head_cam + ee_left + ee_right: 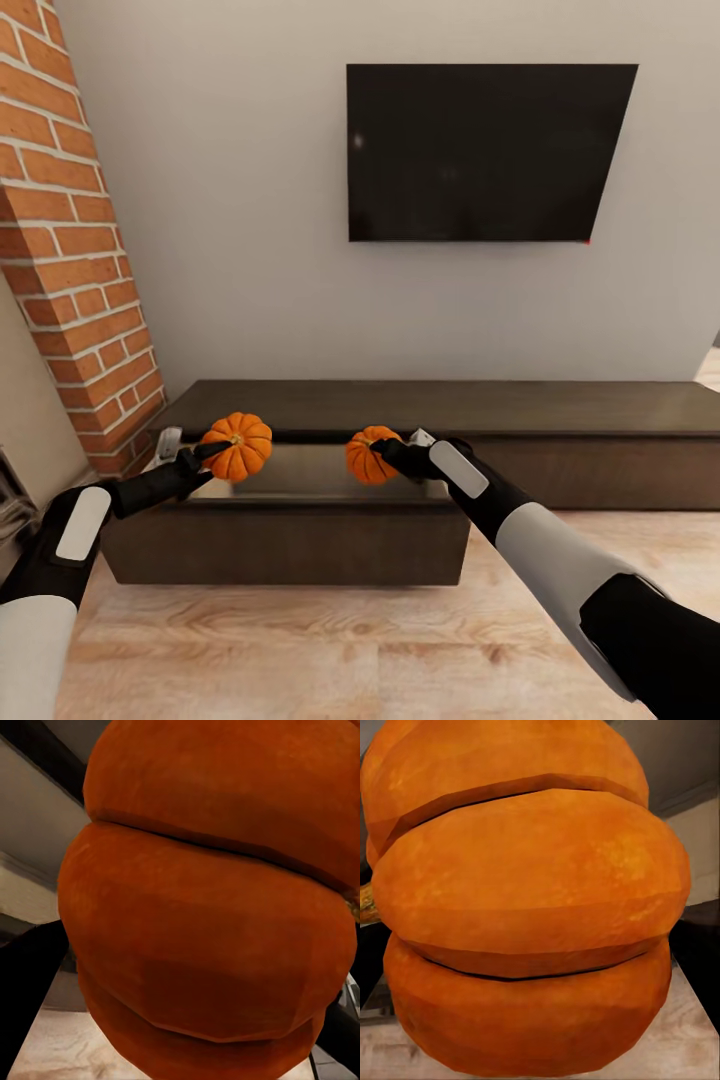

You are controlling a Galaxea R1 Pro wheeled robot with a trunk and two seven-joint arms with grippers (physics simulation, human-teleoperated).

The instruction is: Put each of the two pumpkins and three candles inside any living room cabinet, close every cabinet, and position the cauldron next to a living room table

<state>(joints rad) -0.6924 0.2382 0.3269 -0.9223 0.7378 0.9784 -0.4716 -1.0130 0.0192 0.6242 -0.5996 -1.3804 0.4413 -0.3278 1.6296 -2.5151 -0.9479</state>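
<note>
Open cabinet drawer below, pale inside, nothing visible in it. Two pumpkins aloft over it: bigger pumpkin gripped by left end effector, smaller pumpkin gripped by right end effector (orange, ribbed, stems sideways). One black TV on far wall.
</note>
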